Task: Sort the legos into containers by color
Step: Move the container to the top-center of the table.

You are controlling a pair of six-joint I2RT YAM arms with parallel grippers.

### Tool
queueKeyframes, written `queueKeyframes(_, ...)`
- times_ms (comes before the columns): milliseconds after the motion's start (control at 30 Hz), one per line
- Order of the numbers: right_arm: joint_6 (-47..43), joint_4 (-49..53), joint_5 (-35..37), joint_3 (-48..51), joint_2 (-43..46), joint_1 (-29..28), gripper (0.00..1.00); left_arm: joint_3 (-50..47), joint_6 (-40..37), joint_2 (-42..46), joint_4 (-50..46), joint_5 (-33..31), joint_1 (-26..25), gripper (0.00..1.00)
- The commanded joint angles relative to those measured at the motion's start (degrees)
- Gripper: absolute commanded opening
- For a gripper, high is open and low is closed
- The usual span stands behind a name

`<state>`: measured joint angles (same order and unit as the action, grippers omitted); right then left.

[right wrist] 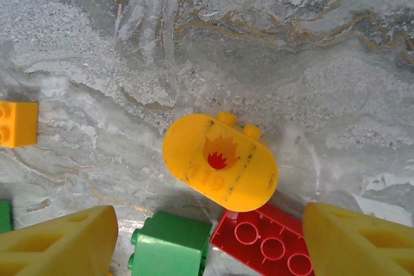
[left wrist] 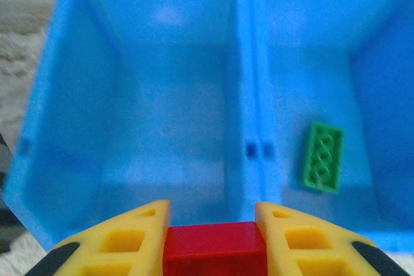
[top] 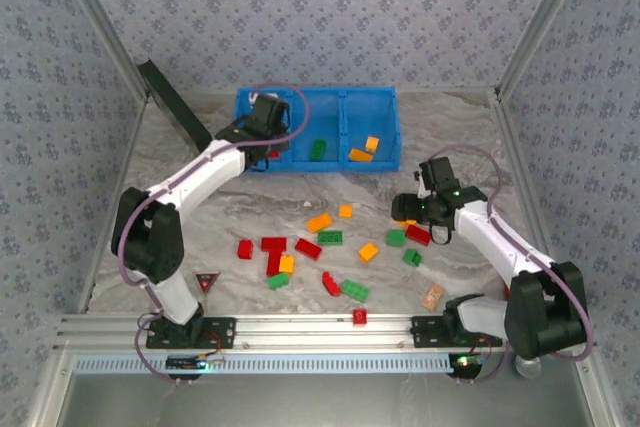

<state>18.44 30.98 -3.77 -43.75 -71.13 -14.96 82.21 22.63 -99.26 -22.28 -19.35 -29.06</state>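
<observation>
From the left wrist, the left gripper [left wrist: 213, 224] is clenched on a red brick [left wrist: 213, 250], seemingly just above the near wall of the blue tray [left wrist: 249, 63]. A green brick [left wrist: 322, 157] lies in the tray's middle compartment. The right gripper [right wrist: 207, 218] hangs spread over a yellow flame-printed piece [right wrist: 220, 161]. Loose legos [top: 308, 248] scatter across the marbled table [top: 450, 127] between the tray and the near rail [top: 320, 327].
</observation>
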Motion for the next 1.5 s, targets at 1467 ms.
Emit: queueKeyframes(1467, -1.7, -2.1, -0.7, -9.4, -20.6, 0.2, 0.78, 16.2, 1.8, -29.6, 2.4, 9.9, 12.3, 0.17)
